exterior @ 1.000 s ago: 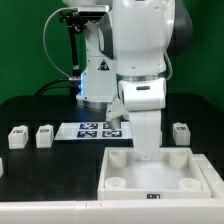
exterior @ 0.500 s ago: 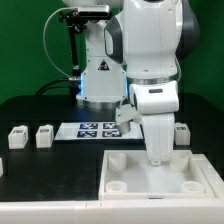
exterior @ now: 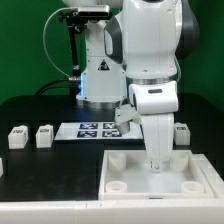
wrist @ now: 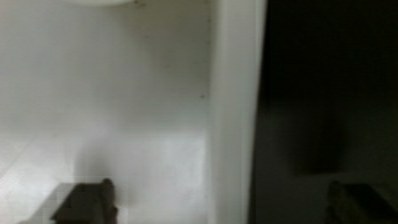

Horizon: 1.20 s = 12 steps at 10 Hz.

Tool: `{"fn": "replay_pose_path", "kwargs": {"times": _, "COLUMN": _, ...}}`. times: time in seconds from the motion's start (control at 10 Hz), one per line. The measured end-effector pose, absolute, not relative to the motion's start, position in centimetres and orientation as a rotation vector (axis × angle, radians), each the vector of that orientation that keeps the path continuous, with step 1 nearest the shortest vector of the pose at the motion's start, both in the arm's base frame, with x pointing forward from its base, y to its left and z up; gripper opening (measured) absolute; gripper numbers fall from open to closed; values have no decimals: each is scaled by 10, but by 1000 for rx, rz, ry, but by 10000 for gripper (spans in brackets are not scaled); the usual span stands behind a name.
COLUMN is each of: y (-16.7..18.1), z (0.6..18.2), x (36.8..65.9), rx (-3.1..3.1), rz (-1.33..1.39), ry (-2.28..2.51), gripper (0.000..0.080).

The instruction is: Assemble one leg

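Note:
Three small white legs with marker tags show in the exterior view: two stand on the black table at the left and one stands at the right, just beyond the arm. My gripper hangs low over the far edge of the wide white square piece with round corner sockets. In the wrist view my gripper is open and holds nothing. Its dark fingertips stand one over the white piece and one over the black table, either side of the piece's edge.
The marker board lies flat behind the white piece, in front of the robot base. A small white part shows at the left edge of the exterior view. The black table spreads left of the white piece.
The arm has swung toward the exterior view's right along the white piece's far edge, and my gripper has opened. The legs have not moved.

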State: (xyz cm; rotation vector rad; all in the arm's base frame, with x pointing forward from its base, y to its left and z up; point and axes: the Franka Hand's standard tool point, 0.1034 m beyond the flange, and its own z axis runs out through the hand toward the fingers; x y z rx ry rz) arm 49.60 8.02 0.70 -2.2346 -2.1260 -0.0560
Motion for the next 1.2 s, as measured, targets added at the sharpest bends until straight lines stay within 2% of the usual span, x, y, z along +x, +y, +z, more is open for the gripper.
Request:
{"fn": "replay_pose_path", "kwargs": {"times": 0.1, "y": 80, "z": 7, "x": 496, "rx": -2235, "rz": -56, "ry": -2126, "gripper": 636}}
{"fn": "replay_pose_path", "kwargs": {"times": 0.5, "y": 79, "z": 8, "x": 496, "rx": -2238, "rz": -57, "ry": -2124, "gripper": 649}}
{"fn": "replay_pose_path", "kwargs": {"times": 0.9, "y": 77, "z": 60, "x": 481, "rx": -2453, "rz": -79, "ry": -1955, "gripper": 649}}
{"fn": "replay_pose_path", "kwargs": {"times": 1.0, "y": 85, "z": 67, "x": 465, "rx": -2582, "rz": -76, "ry": -1783, "gripper": 649}}
{"fn": "replay_pose_path", "kwargs": {"times": 1.2, "y": 106, "z": 64, "x": 430, "rx": -2835, "rz": -37, "ry": -1317, "gripper": 649}}
